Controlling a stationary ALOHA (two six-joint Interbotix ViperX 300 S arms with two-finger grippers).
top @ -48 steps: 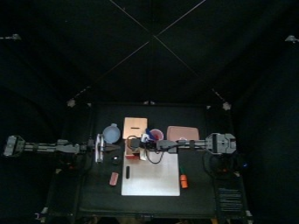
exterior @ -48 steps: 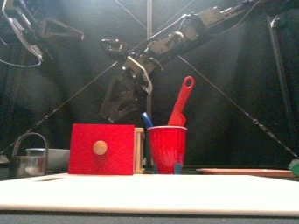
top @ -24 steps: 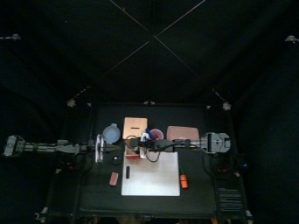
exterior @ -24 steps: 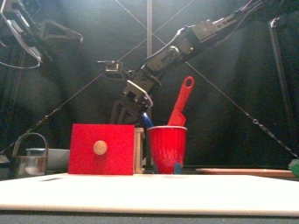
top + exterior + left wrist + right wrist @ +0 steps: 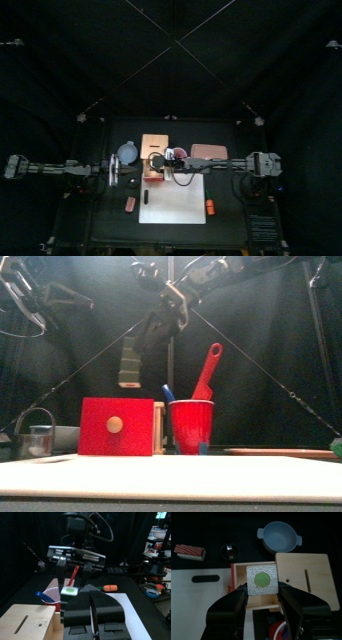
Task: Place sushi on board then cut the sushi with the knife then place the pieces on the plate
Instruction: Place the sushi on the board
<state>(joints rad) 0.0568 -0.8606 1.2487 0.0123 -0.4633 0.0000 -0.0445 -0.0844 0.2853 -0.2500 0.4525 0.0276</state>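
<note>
Clock read on the top view, 12 = back curtain.

- 9 o'clock: left arm is held raised at the table's left edge. Left gripper [image 5: 93,598] has its jaws pressed together, with nothing between them.
- Round metal cutter with wire handle [image 5: 38,440] stands at 10 o'clock, left of the box.
- Red-and-white striped toy [image 5: 131,204] lies off the board's left edge, at 8 o'clock.
- Blue-grey bowl with two handles [image 5: 281,536] sits at 11 o'clock, just beside the box.
- Pale wooden box with red drawer front [image 5: 118,426] stands at the back edge of the white cutting board [image 5: 171,478].
- Right arm reaches in from 3 o'clock past the middle. Right gripper [image 5: 262,588] is clamped on the dark green toy sushi roll [image 5: 130,361].
- The roll sits between the jaw tips, its white and green end face toward the wrist. It hangs in the air above the drawer front, clear of box and board.
- Red cup [image 5: 191,424] is just right of the box and holds the red toy knife [image 5: 209,368] and the blue toy knife [image 5: 167,391].
- Flat pink tray [image 5: 210,152] lies at 1 o'clock.
- An orange toy [image 5: 211,208] lies at the board's right edge, at 4 o'clock.
</note>
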